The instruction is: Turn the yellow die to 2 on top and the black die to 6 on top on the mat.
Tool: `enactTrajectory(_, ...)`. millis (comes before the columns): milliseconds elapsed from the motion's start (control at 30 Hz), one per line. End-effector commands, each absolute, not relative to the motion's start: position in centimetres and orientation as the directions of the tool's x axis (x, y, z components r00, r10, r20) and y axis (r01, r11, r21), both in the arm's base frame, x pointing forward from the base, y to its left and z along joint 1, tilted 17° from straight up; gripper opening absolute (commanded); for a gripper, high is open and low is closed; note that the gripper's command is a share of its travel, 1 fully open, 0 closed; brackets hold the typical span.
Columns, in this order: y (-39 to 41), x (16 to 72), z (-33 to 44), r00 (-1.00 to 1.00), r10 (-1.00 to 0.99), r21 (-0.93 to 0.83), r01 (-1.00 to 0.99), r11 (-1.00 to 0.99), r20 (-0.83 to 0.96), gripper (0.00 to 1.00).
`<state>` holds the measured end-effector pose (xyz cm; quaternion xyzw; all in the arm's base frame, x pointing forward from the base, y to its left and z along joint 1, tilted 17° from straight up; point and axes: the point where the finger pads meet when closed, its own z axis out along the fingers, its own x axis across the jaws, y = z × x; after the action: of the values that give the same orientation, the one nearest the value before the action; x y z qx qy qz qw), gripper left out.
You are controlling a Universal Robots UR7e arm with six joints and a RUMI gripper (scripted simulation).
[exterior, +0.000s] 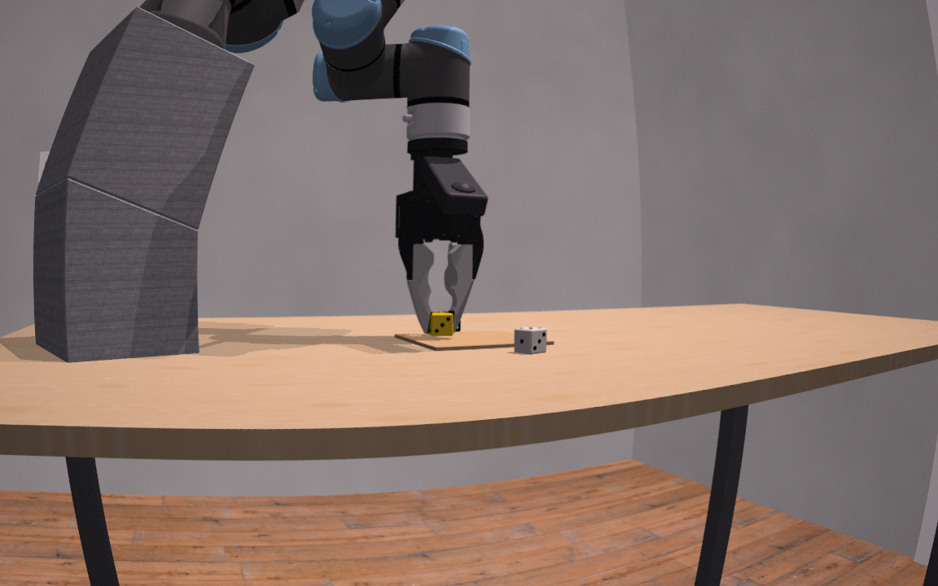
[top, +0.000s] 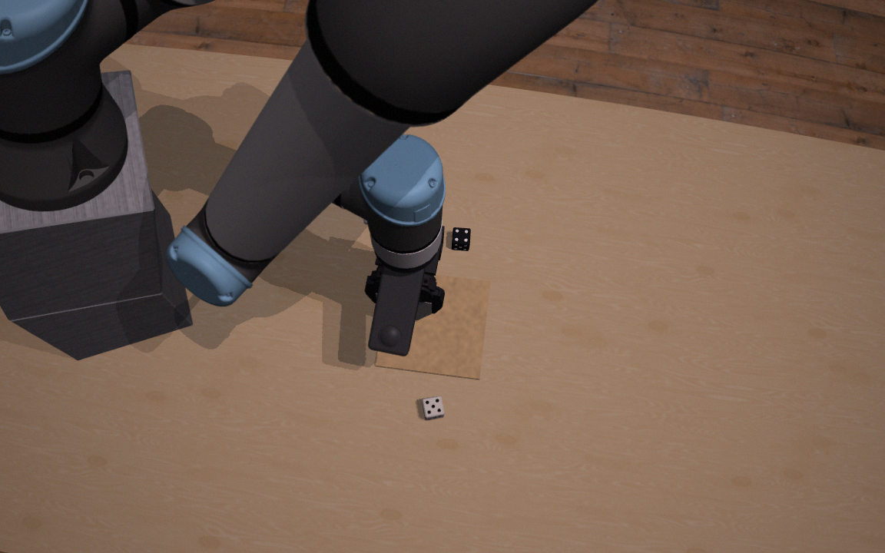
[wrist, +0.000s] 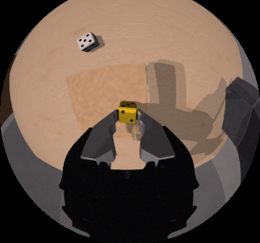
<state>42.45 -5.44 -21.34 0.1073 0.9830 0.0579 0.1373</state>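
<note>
My gripper (exterior: 443, 327) (wrist: 127, 109) points down and is shut on the yellow die (exterior: 441, 323) (wrist: 128, 116). The die is at or just above the mat (top: 455, 343) (exterior: 490, 340) (wrist: 105, 88); a gap is hard to judge. Its upper face shows 2, and 3 faces the exterior view. The arm hides it in the top view. The black die (top: 461, 238) lies flat on the table beyond the mat's far edge, with 4 on top. The white die (top: 433, 407) (exterior: 530, 340) (wrist: 87, 42) lies flat on the table off the mat's near side, with 5 on top.
The robot's grey pedestal (top: 88, 275) (exterior: 122, 277) stands at the left on the wooden table (top: 638, 412) (exterior: 275, 386). In the top view the arm reaches over the table and covers the mat's left part. The black die is close to the wrist in that view.
</note>
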Motion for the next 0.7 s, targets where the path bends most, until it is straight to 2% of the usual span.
enactTrajectory(0,-5.46,42.48,-21.31,-0.939,0.227,0.143,0.195,0.97,-0.258,0.06)
enactTrajectory(667,-5.43,42.57,-21.64,-0.939,0.227,0.143,0.195,0.97,-0.258,0.06)
